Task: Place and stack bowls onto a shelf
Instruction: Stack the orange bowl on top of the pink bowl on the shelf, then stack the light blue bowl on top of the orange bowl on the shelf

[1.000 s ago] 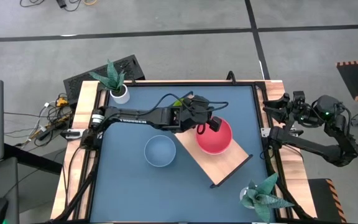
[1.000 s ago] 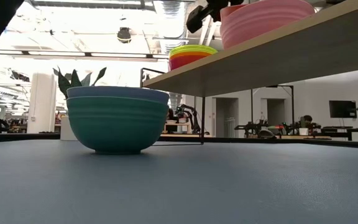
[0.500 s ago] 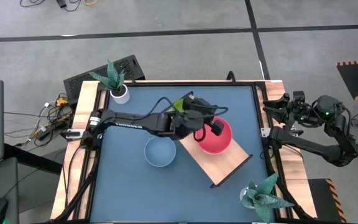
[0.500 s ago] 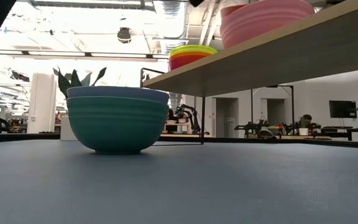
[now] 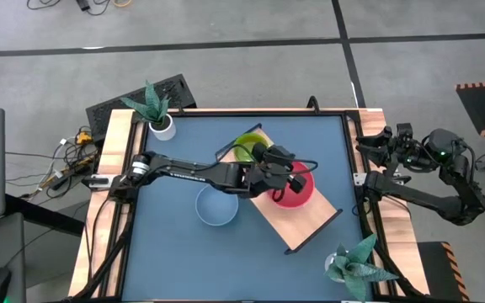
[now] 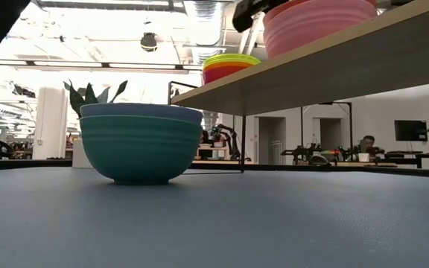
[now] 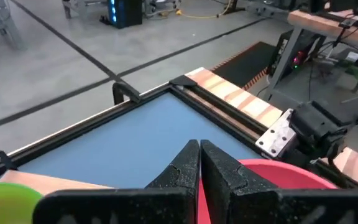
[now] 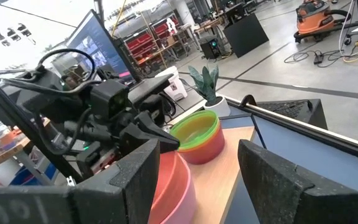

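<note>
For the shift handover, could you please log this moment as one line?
left gripper: fingers shut, over pink bowl on shelf | right gripper: open, parked at table's right | blue bowl: on tabletop

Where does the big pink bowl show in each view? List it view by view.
High view: pink bowl on the shelf, mid-table.
Low view: up on the shelf, upper right.
Left wrist view: just beyond the shut left claw.
Right wrist view: framed by the open right claw.
Shared landmark: the yellow-green bowls beside it.
</note>
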Robot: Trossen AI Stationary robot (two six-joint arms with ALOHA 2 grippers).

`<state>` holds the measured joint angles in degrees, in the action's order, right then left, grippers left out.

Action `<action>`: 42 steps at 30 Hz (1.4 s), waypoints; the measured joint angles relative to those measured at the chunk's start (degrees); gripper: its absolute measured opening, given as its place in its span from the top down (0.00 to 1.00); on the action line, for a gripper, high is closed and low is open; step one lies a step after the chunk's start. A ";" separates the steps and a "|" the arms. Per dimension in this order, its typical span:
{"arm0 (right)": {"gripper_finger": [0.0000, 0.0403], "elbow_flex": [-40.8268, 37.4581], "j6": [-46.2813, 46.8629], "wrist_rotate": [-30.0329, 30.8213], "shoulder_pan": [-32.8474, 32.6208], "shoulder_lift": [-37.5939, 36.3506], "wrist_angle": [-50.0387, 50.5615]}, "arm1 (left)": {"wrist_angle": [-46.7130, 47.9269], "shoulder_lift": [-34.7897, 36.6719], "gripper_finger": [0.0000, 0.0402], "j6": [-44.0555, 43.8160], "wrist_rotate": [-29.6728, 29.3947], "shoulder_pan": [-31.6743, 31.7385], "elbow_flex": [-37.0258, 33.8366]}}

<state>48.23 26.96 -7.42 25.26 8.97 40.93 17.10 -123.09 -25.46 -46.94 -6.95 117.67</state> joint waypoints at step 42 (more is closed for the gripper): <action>0.39 0.00 -0.46 -0.02 -0.02 -0.02 0.87 | 41.87 21.10 0.72 -10.31 8.83 -13.18 0.11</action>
<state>48.23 26.50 -7.44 25.23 8.95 41.80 58.97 -101.99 -35.77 -38.11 -20.14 117.78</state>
